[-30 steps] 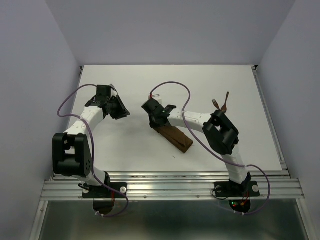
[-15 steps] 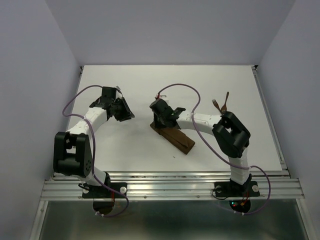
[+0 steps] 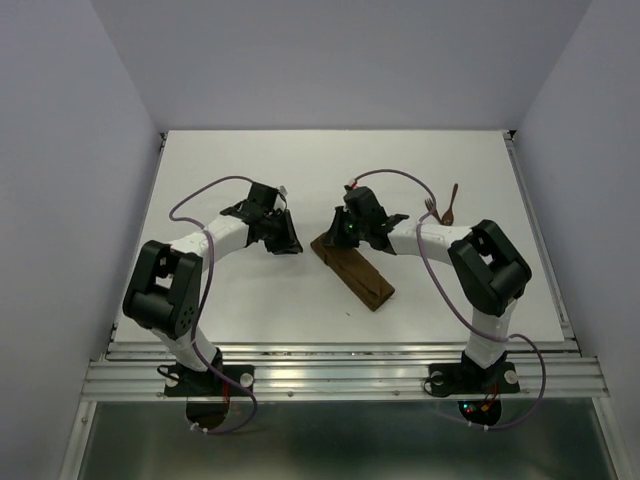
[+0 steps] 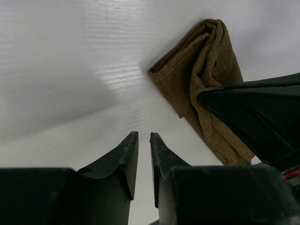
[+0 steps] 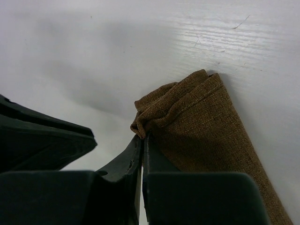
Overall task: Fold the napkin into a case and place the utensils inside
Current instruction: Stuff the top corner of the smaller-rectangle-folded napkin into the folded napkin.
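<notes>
The napkin [image 3: 362,278] lies as a narrow dark brown folded strip slanting across the table's middle. My right gripper [image 3: 341,234] is at its far end. In the right wrist view this gripper [image 5: 142,137] is shut on the bunched corner of the napkin [image 5: 201,126]. My left gripper [image 3: 285,239] is just left of that end, its jaws a narrow gap apart with nothing between them. In the left wrist view this gripper [image 4: 144,136] hovers over bare table, short of the napkin [image 4: 206,70]. The fork [image 3: 433,208] and spoon [image 3: 453,198] lie together to the right.
The white table [image 3: 250,290] is walled on three sides, with a metal rail [image 3: 340,375] along its near edge. The right arm's elbow [image 3: 490,265] stands beside the strip's near end. Purple cables arch over both arms.
Both grippers have moved right, the left one closing in on the napkin's far end. The right jaws have shut on the cloth corner and the left jaws have narrowed.
</notes>
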Action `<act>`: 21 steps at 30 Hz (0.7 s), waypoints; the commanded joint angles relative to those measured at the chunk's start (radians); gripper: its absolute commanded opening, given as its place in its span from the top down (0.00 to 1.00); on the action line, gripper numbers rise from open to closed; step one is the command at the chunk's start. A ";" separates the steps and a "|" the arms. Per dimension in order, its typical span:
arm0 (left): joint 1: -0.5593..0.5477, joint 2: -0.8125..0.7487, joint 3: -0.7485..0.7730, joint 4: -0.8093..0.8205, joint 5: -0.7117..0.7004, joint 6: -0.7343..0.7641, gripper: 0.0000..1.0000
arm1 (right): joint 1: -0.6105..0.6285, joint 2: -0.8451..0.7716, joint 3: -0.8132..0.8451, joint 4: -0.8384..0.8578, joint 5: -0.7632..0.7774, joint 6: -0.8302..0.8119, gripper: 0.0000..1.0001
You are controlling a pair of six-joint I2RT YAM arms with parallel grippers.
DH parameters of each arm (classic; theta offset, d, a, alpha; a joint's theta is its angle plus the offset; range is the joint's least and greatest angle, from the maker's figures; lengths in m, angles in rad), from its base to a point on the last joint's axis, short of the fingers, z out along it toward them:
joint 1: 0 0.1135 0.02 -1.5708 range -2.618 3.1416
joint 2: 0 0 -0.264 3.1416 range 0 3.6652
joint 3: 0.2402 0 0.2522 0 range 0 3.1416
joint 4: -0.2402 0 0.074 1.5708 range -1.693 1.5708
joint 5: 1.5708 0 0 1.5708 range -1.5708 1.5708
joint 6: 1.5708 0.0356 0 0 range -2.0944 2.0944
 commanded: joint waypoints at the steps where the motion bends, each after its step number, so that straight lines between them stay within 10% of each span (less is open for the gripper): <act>1: -0.046 0.022 0.015 0.068 0.002 0.000 0.72 | -0.033 -0.065 -0.044 0.131 -0.138 0.036 0.99; 21: -0.083 0.250 0.124 0.220 0.027 -0.069 1.00 | -0.051 -0.085 -0.068 0.137 -0.187 0.022 0.99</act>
